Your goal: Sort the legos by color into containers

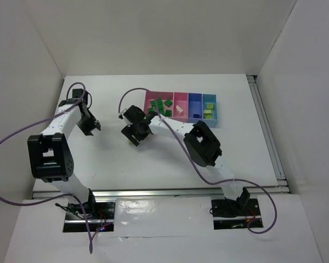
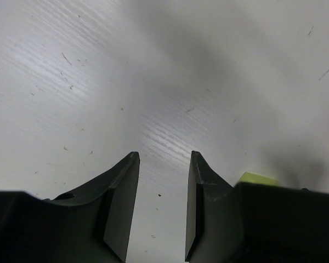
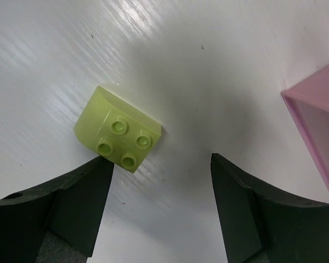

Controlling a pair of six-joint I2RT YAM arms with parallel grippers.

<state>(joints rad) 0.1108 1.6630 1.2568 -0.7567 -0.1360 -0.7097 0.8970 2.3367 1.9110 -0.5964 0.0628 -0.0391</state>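
Observation:
A yellow-green lego lies studs-up on the white table, just ahead of the left finger of my right gripper. That gripper is open and holds nothing. In the top view it hovers left of the containers. The wide pink bin holds several green legos, the narrow pink one a beige brick, and the light blue one yellow-green bricks. My left gripper is open over bare table, far left. A yellow-green edge peeks from behind its right finger.
A corner of the pink bin stands close to the right of my right gripper. White walls enclose the table on the left, back and right. A metal rail runs along the table's right edge.

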